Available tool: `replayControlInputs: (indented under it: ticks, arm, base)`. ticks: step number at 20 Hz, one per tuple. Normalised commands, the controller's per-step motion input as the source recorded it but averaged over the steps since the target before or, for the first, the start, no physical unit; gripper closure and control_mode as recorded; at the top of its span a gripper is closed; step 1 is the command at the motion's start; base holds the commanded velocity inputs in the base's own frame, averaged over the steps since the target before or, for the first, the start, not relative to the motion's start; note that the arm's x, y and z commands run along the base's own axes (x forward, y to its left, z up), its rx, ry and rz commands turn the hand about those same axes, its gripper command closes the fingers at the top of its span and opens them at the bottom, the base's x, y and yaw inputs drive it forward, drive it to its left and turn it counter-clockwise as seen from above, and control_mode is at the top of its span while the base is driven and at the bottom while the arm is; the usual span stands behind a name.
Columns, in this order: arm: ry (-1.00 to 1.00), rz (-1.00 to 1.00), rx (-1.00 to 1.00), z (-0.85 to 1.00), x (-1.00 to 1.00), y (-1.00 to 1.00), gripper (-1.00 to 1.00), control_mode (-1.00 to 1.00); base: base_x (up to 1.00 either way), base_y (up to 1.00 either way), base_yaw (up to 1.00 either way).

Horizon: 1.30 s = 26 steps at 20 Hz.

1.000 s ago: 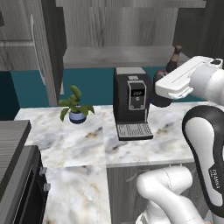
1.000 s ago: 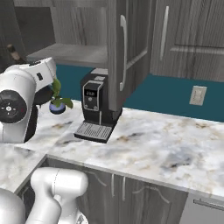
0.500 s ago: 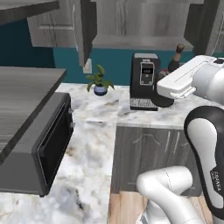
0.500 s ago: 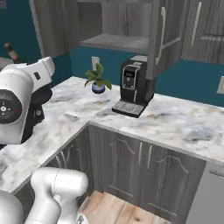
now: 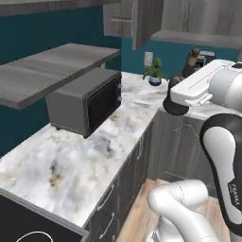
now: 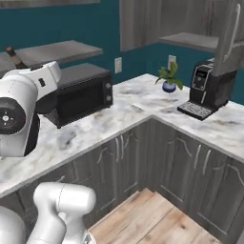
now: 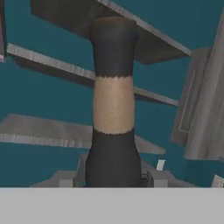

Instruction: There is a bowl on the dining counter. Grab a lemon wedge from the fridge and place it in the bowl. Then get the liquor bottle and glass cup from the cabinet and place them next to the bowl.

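Now the whole view has swung: coffee machine [image 6: 208, 88] and plant [image 6: 168, 77] sit far off, microwave [image 5: 87, 99] near — base turning, not objects moving. My gripper [image 7: 113, 181] holds the liquor bottle [image 7: 113, 103] upright, carried high. Judging: transit toward the dining counter; bowl not sighted yet.

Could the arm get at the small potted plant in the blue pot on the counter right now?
Probably not. The gripper is shut on a dark liquor bottle with a tan neck band, so it has no free jaws, and the green potted plant in its blue pot sits far back on the marble counter.
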Motion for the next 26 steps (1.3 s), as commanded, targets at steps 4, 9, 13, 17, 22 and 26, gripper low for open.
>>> replayControlInputs:
  ticks: [4, 9, 13, 17, 22, 26]
  arm:
    - [0.00, 0.00, 0.00, 0.00, 0.00, 0.00, 1.00, 1.00]
    - [0.00, 0.00, 0.00, 0.00, 0.00, 0.00, 1.00, 1.00]
    - [0.00, 0.00, 0.00, 0.00, 0.00, 0.00, 1.00, 1.00]
    - [0.00, 0.00, 0.00, 0.00, 0.00, 0.00, 1.00, 1.00]
    - [0.00, 0.00, 0.00, 0.00, 0.00, 0.00, 1.00, 1.00]
    - [0.00, 0.00, 0.00, 0.00, 0.00, 0.00, 1.00, 1.00]
  base:
    - [-1.00, 0.00, 0.64]
    - [-0.97, 0.00, 0.66]
    - [-0.80, 0.01, 0.72]
    - [-0.58, 0.14, 0.75]
    - [-0.43, 0.20, 0.77]
    - [-0.03, 0.26, 0.74]
